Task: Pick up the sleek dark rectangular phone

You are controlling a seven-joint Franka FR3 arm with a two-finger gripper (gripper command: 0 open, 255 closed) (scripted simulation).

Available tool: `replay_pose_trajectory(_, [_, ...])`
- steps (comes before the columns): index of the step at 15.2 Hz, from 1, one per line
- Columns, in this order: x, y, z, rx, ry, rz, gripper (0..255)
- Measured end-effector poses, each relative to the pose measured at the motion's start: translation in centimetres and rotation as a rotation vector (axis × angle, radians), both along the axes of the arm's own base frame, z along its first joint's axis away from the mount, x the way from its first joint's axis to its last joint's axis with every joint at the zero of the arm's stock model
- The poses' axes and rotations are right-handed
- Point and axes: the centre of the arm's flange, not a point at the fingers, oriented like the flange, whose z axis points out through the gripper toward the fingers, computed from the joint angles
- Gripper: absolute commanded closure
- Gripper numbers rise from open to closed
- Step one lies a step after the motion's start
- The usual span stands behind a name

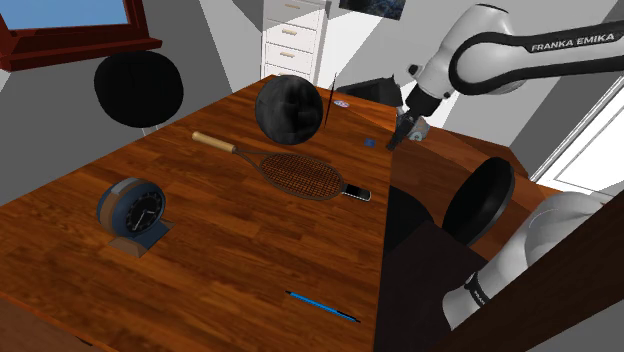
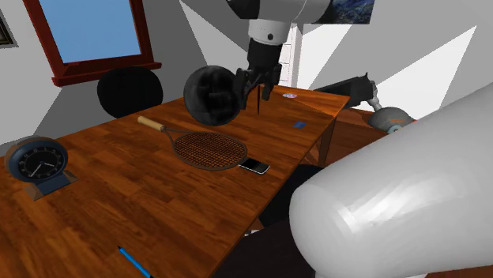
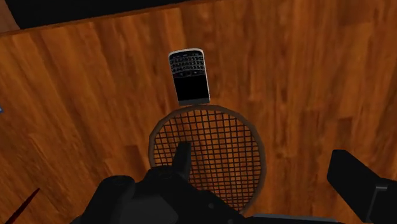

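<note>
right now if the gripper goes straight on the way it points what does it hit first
Likely the racket, on its strung head near the rim, or the table just beside it; depth is unclear. The phone lies beyond.

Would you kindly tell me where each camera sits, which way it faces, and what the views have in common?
Shoulder view: beside the stand, looking down over the wooden table; the white arm and tool show at upper right.
Second exterior view: close by the arm, facing across the table towards the window; a large white arm link looms lower right.
Wrist view: on the hand, looking down at the phone and racket; two black fingers stand apart.
Shared: all three show the phone by the racket's head.
</note>
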Motion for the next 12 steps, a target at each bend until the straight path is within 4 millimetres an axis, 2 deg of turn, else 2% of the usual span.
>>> replay_pose_trajectory(6, [2.5,-2.5,-7.1,0.0,0.004,0.1,0])
replay_pose_trajectory(12, [5.3,-4.0,-14.8,-0.001,0.009,0.2,0])
